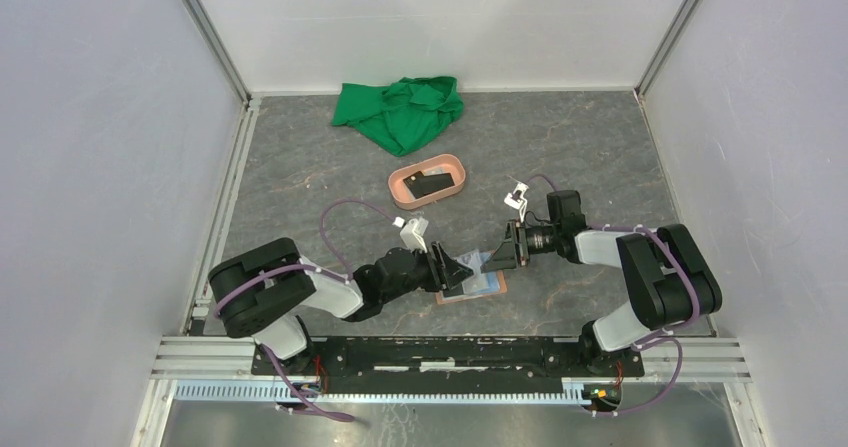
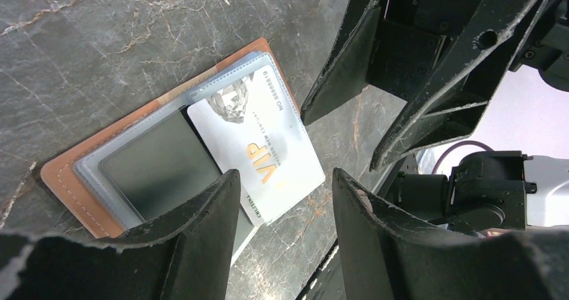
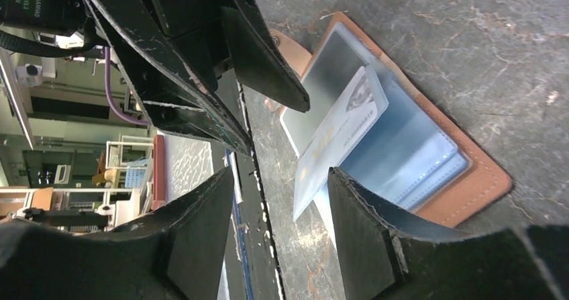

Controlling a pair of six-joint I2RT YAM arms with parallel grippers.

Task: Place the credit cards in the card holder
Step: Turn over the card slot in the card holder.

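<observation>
- Card holder (image 1: 486, 286), seen from above: it lies open on the table, near the middle and close to the arm bases. The left claw (image 1: 455, 270) and right claw (image 1: 497, 252) meet low over it. Farther off sits the tray (image 1: 398, 189) with a black card (image 1: 432, 183) in it, so at least that one is left to do.
- Left wrist: the card holder (image 2: 64, 179) shows clear sleeves. A dark card (image 2: 158, 169) sits fully in one, so I judge that one done. A pale card (image 2: 258, 145) lies aslant in a clear sleeve that is lifted off the holder. The left claw (image 2: 283, 179) is spread just above it and pinches nothing. The right claw (image 2: 341, 141) is spread too, its tips beside the pale card's far corner.
- Right wrist: the pale card (image 3: 339, 139) stands tilted, one end at the holder and the other raised clear. It is in its clear sleeve, which is tilted up with it. The right claw (image 3: 280, 176) gapes with nothing in it.
</observation>
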